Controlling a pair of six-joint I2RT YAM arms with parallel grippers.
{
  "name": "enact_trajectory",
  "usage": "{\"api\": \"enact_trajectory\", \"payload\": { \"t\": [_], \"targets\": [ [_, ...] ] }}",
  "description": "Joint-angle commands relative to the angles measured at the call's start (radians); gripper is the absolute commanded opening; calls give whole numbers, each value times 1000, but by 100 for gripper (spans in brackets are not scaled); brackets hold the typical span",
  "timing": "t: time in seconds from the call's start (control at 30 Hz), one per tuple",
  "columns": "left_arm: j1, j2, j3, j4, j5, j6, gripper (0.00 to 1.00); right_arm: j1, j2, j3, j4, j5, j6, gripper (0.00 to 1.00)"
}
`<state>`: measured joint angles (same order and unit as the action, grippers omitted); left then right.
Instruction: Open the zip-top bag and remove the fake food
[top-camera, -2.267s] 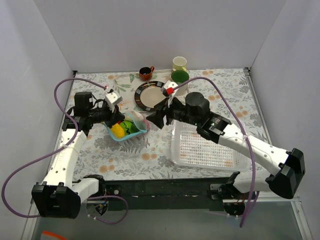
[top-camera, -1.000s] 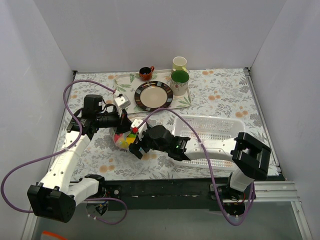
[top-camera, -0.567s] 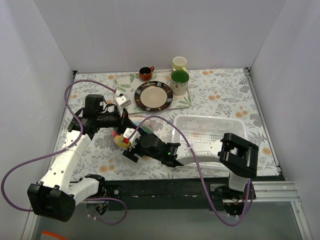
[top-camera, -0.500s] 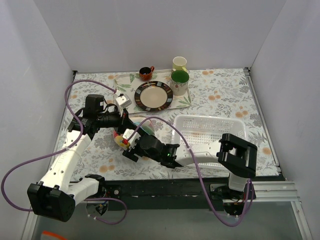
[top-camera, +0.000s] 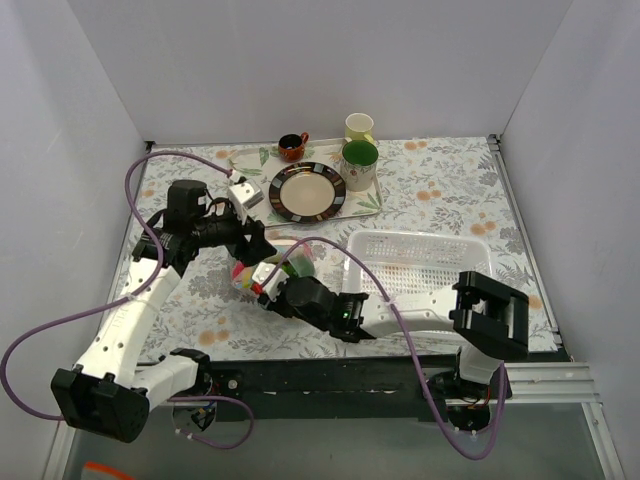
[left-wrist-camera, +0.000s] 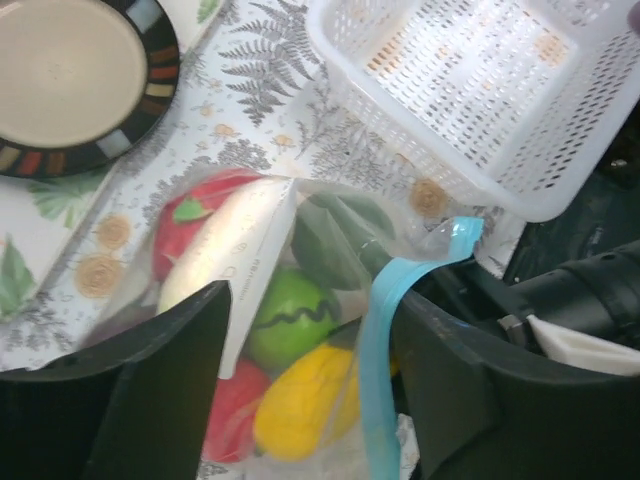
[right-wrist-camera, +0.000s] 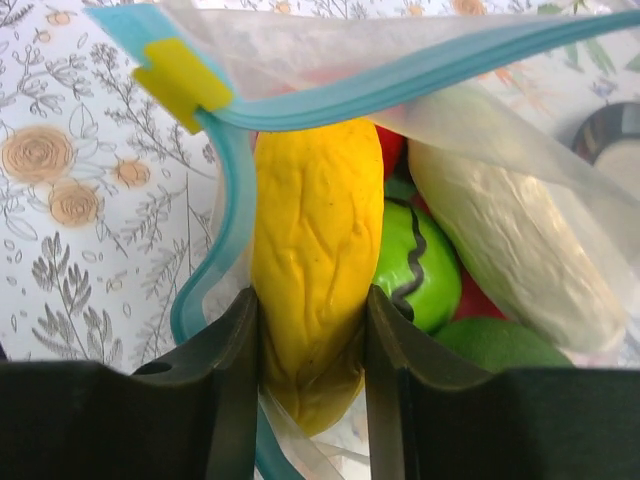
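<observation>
The zip-top bag (top-camera: 288, 257) lies open on the flowered cloth left of centre, its light blue zip strip (right-wrist-camera: 400, 80) carrying a yellow slider (right-wrist-camera: 185, 75). Inside sits the fake food: a yellow piece (right-wrist-camera: 310, 230), a green one with a black wavy line (right-wrist-camera: 420, 275), a white one (right-wrist-camera: 500, 240) and red ones (left-wrist-camera: 190, 215). My right gripper (right-wrist-camera: 310, 310) reaches into the mouth, shut on the yellow piece with both fingers pressed against its sides. My left gripper (left-wrist-camera: 312, 320) is open above the bag, its fingers (left-wrist-camera: 150, 400) apart on either side; the blue strip (left-wrist-camera: 385, 330) hangs beside the right finger.
A white perforated basket (top-camera: 420, 270) stands right of the bag, close to the right arm. Behind, a tray holds a dark-rimmed plate (top-camera: 307, 190) and a green-lined mug (top-camera: 360, 160). A cream cup (top-camera: 359, 127) and a small brown cup (top-camera: 291, 147) stand further back.
My left gripper has opened and let go of the bag's edge. My right gripper has shut on the yellow piece in the bag's mouth.
</observation>
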<state>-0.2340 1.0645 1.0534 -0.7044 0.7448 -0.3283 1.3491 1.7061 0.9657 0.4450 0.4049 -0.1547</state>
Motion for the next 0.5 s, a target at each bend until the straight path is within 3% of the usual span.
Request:
{"api": "enact_trajectory", "payload": {
  "t": [0.0, 0.03, 0.1, 0.27, 0.47],
  "targets": [
    [-15, 12, 77, 46, -190, 31, 71, -8, -123, -70, -49, 0, 81, 1],
    [-13, 24, 79, 65, -200, 47, 73, -8, -140, -79, -64, -8, 93, 1],
    [-11, 43, 82, 83, -188, 41, 98, -8, -184, -110, -113, -17, 133, 1],
    [-13, 124, 56, 126, -108, -8, 98, -8, -221, -177, -183, -47, 233, 1],
    [-1, 222, -127, 194, -179, 64, 98, 1, -235, -235, -239, -74, 336, 1]
  ]
}}
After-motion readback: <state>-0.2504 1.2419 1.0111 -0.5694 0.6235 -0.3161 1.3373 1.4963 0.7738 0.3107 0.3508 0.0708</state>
